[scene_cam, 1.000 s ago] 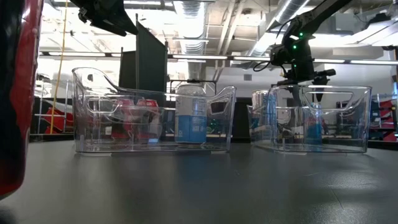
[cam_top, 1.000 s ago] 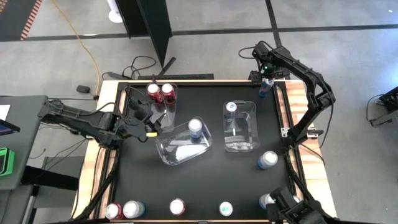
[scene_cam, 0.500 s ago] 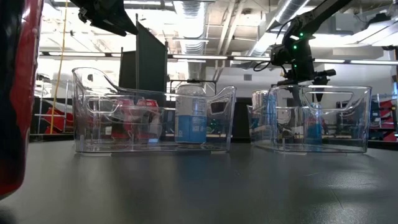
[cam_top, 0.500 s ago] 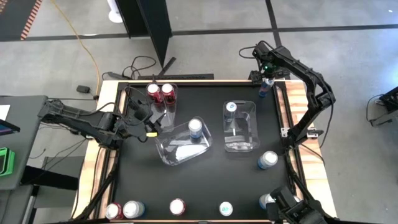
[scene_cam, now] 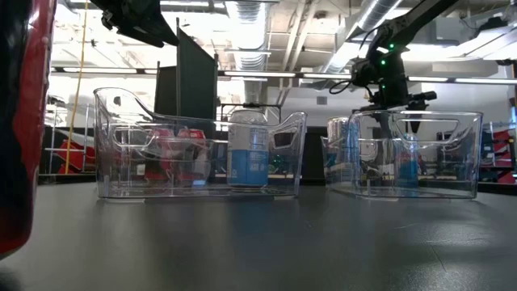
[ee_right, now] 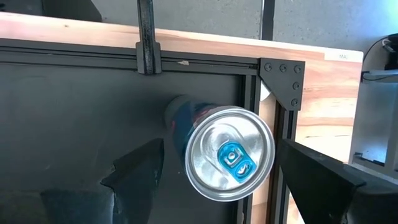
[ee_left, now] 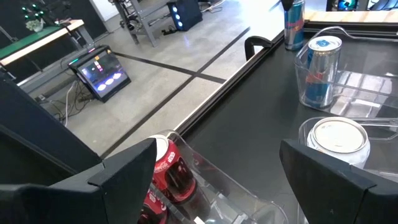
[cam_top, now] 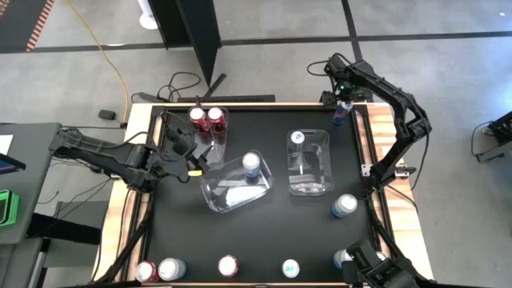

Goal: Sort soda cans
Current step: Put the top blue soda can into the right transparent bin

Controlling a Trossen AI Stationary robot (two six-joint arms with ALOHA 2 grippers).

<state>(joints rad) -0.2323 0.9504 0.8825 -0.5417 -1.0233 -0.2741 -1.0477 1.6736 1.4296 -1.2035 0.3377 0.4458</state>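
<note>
A: Where was the right claw [cam_top: 342, 94] working?

B: It hung over the far right corner of the counter [cam_top: 272, 232], directly above a slim dark blue can [ee_right: 229, 154] that stood upright just beside the corner bracket. Its jaws stood wide, with nothing between them.

A: So how should that pick have gone?

B: I judged it needed a straight descent, fingers either side of the can body below the rim, centred before closing, because a slim can tips easily. Then it belonged with the other blue can [cam_top: 298, 138] in the right-hand bin [cam_top: 320, 180].

A: And the left claw [cam_top: 194, 152]?

B: It waited, wide and empty, beside the bin holding two red cans [cam_top: 206, 120]. More cans [cam_top: 228, 266] stood unsorted along the near edge.
</note>
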